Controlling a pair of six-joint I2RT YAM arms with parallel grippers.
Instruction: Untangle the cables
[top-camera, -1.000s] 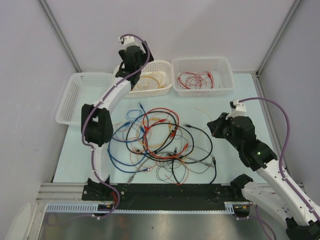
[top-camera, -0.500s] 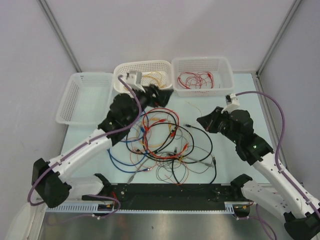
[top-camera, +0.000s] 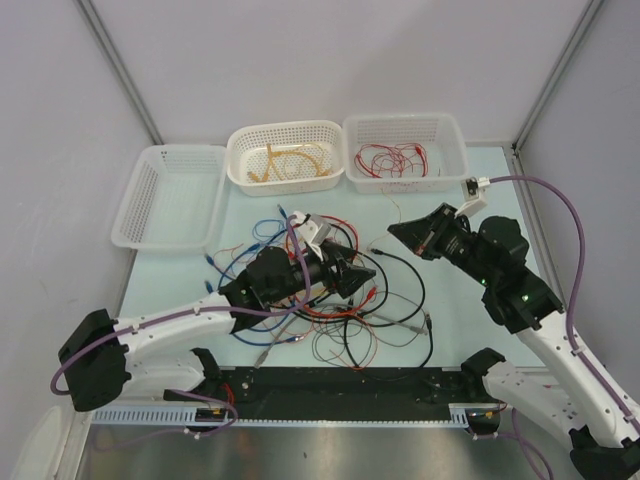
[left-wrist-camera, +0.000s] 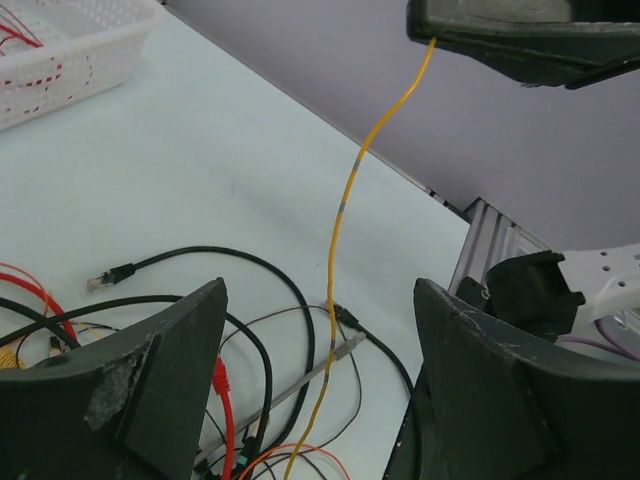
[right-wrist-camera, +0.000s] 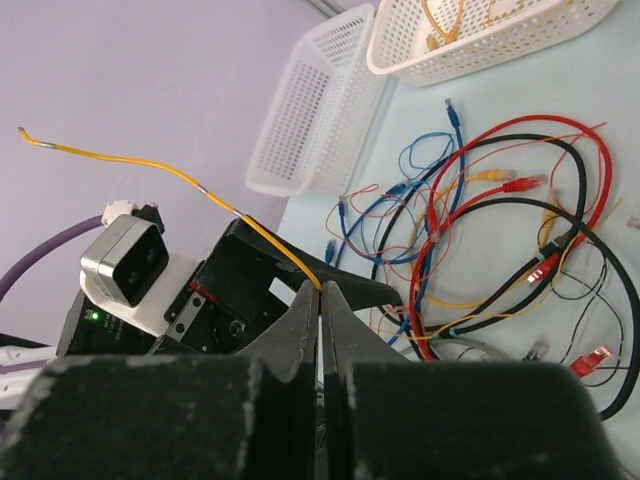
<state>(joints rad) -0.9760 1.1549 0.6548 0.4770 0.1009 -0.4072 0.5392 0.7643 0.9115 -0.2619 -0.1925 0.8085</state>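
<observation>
The cables (top-camera: 330, 290) lie as a tangle of red, black, blue, orange and grey loops in the middle of the table, also in the right wrist view (right-wrist-camera: 500, 230). My right gripper (top-camera: 393, 229) is shut on a thin yellow wire (right-wrist-camera: 200, 185) and holds it above the table; its tip (right-wrist-camera: 321, 288) pinches the wire. The wire (left-wrist-camera: 345, 200) hangs from it down into the tangle. My left gripper (top-camera: 360, 273) is open and high over the tangle, its fingers (left-wrist-camera: 160, 390) on either side of the hanging wire, not touching it.
Three white baskets stand along the back: a left one (top-camera: 165, 200) with nothing in it, a middle one (top-camera: 240, 165) with yellow cables, a right one (top-camera: 450, 160) with red cables. The black base rail (top-camera: 330, 385) lies at the near edge.
My left arm has swung from the middle basket to above the tangle. My right gripper has moved left and toward the back with the yellow wire.
</observation>
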